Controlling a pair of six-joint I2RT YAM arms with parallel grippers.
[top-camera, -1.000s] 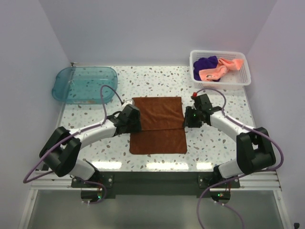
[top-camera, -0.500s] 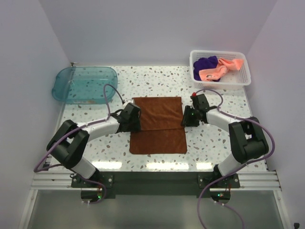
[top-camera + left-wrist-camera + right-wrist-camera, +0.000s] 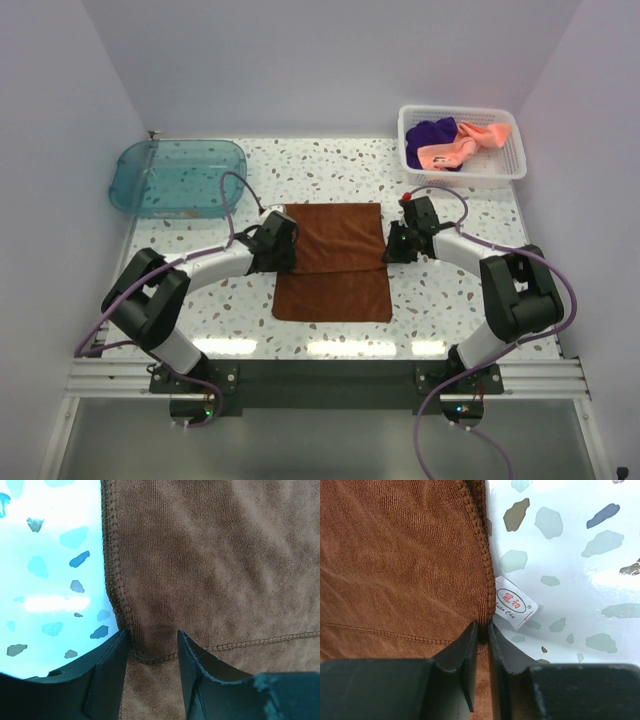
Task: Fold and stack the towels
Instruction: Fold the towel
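The rust brown towel (image 3: 335, 250) lies in the middle of the table with one layer folded over another. My left gripper (image 3: 283, 246) is at its left edge. In the left wrist view the jaws (image 3: 152, 647) are open, standing either side of a hemmed corner of the brown towel (image 3: 210, 570). My right gripper (image 3: 393, 246) is at the towel's right edge. In the right wrist view it (image 3: 484, 630) is shut on the hem of the brown towel (image 3: 400, 570), beside a white label (image 3: 516, 604). The purple towel (image 3: 432, 133) and the salmon pink towel (image 3: 465, 143) lie crumpled in the basket.
The white mesh basket (image 3: 513, 163) stands at the back right corner. The teal plastic tray (image 3: 130, 190) stands at the back left. Walls close in the table on three sides.
Both grippers have shifted slightly toward the far side along the towel's edges. The arms' elbows have swung inward. The towel has barely moved.
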